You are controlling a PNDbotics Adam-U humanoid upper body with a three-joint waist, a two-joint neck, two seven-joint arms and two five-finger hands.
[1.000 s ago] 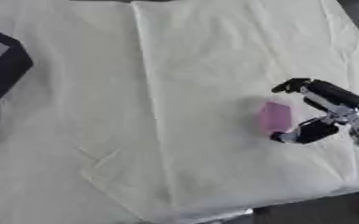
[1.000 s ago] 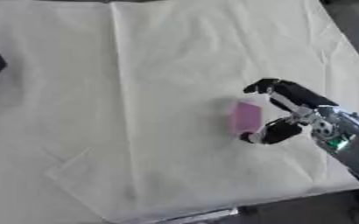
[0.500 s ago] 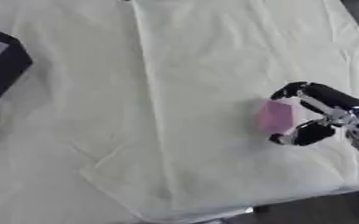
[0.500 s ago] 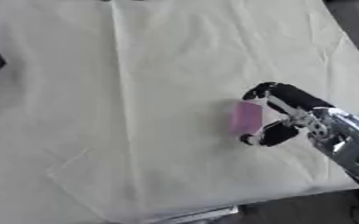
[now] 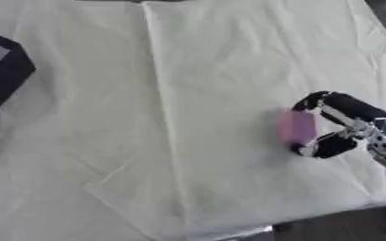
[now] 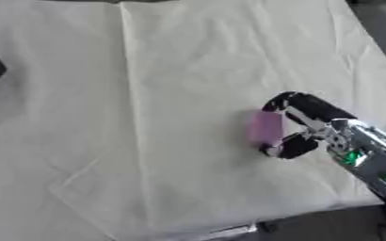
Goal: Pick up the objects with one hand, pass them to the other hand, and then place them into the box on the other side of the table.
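A small pink block (image 5: 296, 126) lies on the white cloth at the right of the table. My right hand (image 5: 343, 123) comes in from the right edge and curls round it: the fingers (image 5: 316, 99) hook over its top end and the thumb (image 5: 321, 147) presses at its bottom end. The right eye view shows the same hold on the pink block (image 6: 266, 128). A dark box (image 5: 5, 74) with a pale inside sits at the left edge, partly cut off. My left hand shows in neither view.
The white cloth (image 5: 147, 117) covers the table, with creases running down the middle. The table's front edge (image 5: 254, 230) runs along the bottom right, with dark floor beyond it.
My right hand has closed in round the pink block, fingers and thumb now against its two ends. The block has stayed in about the same spot.
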